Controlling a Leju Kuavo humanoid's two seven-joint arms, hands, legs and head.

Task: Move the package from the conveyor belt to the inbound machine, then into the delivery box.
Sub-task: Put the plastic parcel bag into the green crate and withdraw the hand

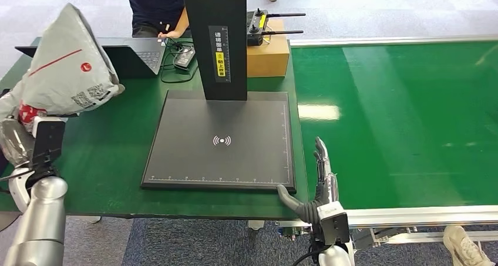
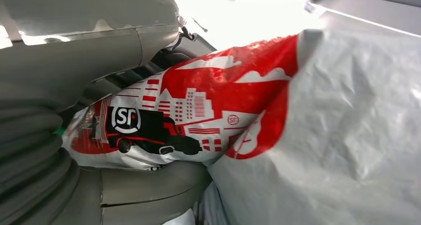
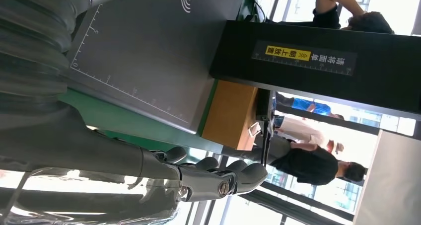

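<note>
A grey plastic package [image 1: 67, 66] with red print and a label is raised above the table's left end, gripped at its lower edge by my left hand [image 1: 23, 134]. Up close, the package [image 2: 278, 130] shows a red and black courier logo, pressed between the grey parts of that hand [image 2: 89, 46]. The inbound machine's dark scanning plate [image 1: 223, 140] lies at the table's middle with a black post [image 1: 214, 37] behind it, and nothing rests on it. My right hand [image 1: 320, 187] hangs open at the plate's near right corner, fingers [image 3: 218, 178] straight. The green conveyor belt [image 1: 399, 119] is bare.
A cardboard box [image 1: 267, 57] with a black remote controller [image 1: 258, 25] on top stands behind the plate. A laptop [image 1: 138, 54] and cables sit at the back left, where a person [image 1: 155, 7] stands. Another person's shoe [image 1: 467, 245] shows at the bottom right.
</note>
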